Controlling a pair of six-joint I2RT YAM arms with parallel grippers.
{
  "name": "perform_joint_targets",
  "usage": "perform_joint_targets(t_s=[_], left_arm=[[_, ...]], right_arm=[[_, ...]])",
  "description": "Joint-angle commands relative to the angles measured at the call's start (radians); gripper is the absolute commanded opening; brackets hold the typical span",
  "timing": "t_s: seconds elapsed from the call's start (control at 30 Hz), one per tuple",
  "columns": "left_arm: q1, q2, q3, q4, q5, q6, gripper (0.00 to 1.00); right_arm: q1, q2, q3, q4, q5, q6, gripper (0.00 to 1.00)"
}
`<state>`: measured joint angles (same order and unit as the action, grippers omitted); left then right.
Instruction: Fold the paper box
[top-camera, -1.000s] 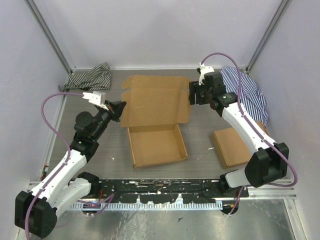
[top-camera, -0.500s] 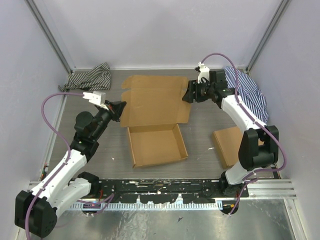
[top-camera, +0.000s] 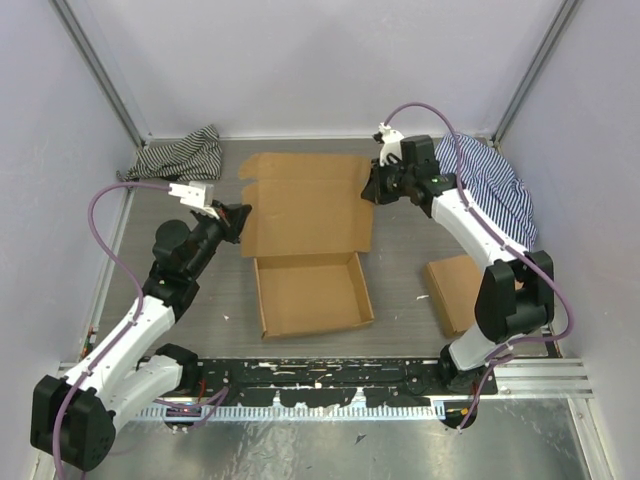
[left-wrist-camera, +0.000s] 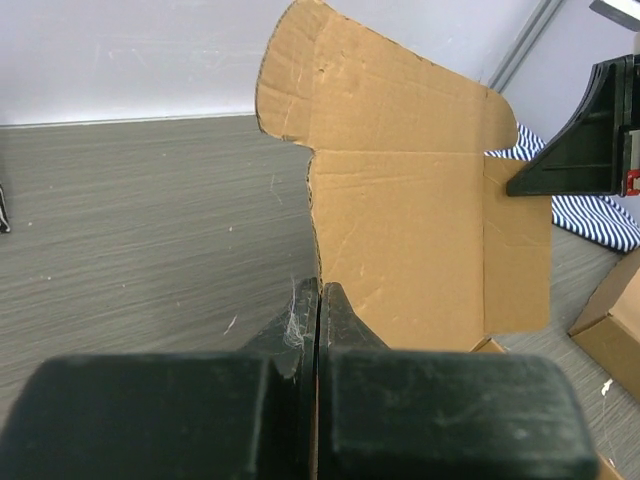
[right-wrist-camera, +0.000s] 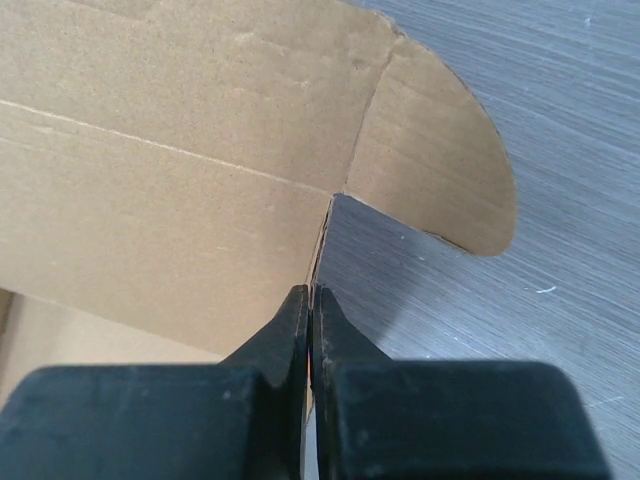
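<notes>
Brown cardboard paper box (top-camera: 308, 240) sits mid-frame in top view, lid (top-camera: 305, 205) raised. Left gripper (top-camera: 243, 212) & right gripper (top-camera: 368, 190) each pinch a lid side edge. Risk: uneven pull skews hinge crease, or thin edge slips out.

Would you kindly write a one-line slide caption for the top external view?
Left gripper and right gripper pinch opposite edges of the paper box lid.

Plain white walls (top-camera: 320, 60) are enclosing a grey wood-grain tabletop (top-camera: 400, 260); aluminium posts (top-camera: 100, 70) are standing at the rear corners, and even, diffuse light is falling throughout.
</notes>
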<state>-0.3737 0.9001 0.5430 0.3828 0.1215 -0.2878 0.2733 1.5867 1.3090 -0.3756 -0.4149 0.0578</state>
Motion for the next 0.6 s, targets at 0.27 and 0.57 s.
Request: perform_joint_targets(t_s=[0.27,0.57], left_arm=[[-0.002,0.008,0.103,-0.113,-0.066,0.009,0.27],[-0.002,0.043,0.184,-0.255,-0.183,0.006,0.61]], right_arm=[[0.159,-0.172,-0.093,0.197,0.428,0.065,0.01],[0.17,-0.421,-0.322,0.442,0.371,-0.138,0.01]])
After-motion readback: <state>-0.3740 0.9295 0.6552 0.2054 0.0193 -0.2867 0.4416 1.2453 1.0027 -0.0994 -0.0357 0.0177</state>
